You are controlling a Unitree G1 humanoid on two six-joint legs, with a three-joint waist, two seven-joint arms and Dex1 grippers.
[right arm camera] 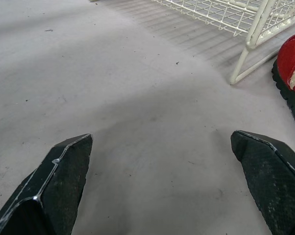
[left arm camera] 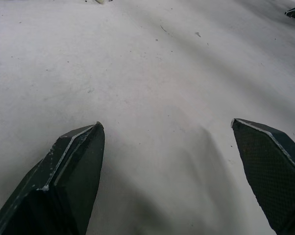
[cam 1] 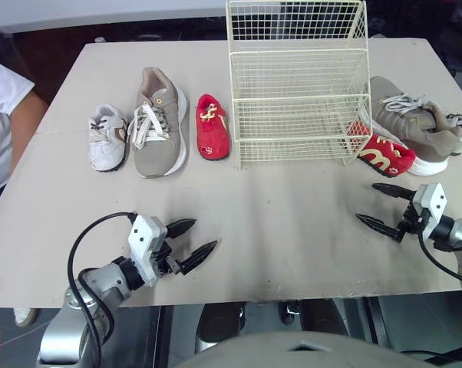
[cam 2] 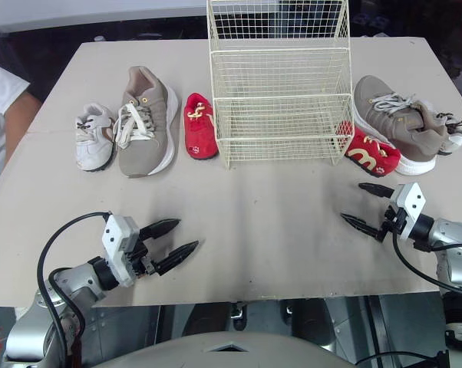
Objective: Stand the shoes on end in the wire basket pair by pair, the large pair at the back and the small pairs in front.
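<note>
Large taupe sneaker lies flat on bench, left of empty wire basket; its mate lies right. Left tool and right tool spread wide, holding nothing. Loading not begun. Next, probably: grasp one taupe sneaker, stand it at basket's back.

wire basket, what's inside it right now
Nothing: the wire basket holds no shoes, only table shows through its mesh. Its right corner partly covers a small red shoe lying outside.

Near table half bare before both pincers; wire basket blocks centre back.
</note>
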